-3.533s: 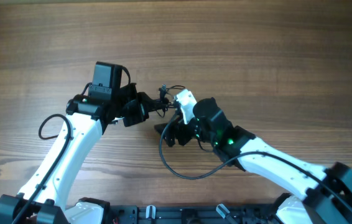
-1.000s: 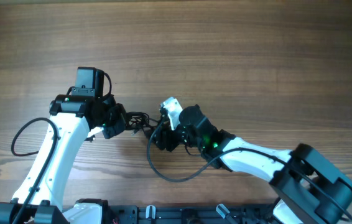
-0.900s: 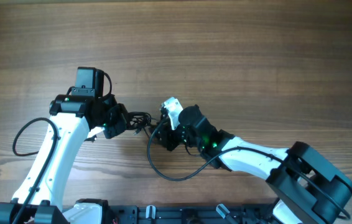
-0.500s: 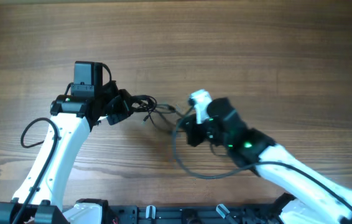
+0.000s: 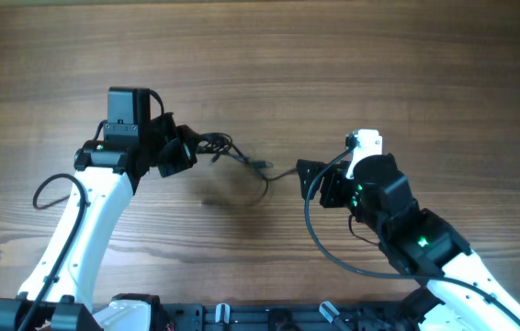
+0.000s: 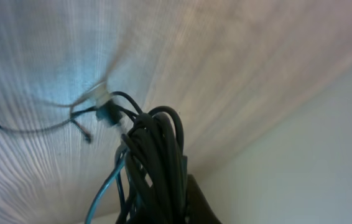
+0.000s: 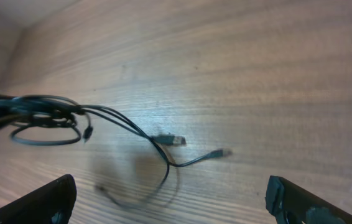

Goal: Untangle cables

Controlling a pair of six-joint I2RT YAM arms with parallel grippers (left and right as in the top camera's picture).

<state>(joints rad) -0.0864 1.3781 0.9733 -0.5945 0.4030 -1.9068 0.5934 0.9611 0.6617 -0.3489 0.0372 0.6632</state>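
Observation:
The cables [image 5: 212,144] are thin black cords bunched in a clump. My left gripper [image 5: 185,153] is shut on the clump and holds it above the table. In the left wrist view the bundle [image 6: 155,155] rises from the jaws [image 6: 163,214], with small plug ends [image 6: 104,111] beyond. Loose strands [image 5: 262,172] trail right from the clump toward my right gripper [image 5: 308,182]. The right gripper is open and empty, just right of the strand ends. In the right wrist view its fingers [image 7: 170,186] are spread wide, with the clump [image 7: 42,111] at far left and two plugs [image 7: 176,140] ahead.
The wooden table [image 5: 379,83] stretches all around. A thick black arm wire [image 5: 320,244] loops by the right arm, another [image 5: 44,193] by the left arm. The cables cast a faint shadow [image 5: 214,200] on the wood.
My right gripper has pulled away to the right and now stands open, apart from the clump. My left gripper has moved slightly left and away with the clump. Strands now stretch out between them.

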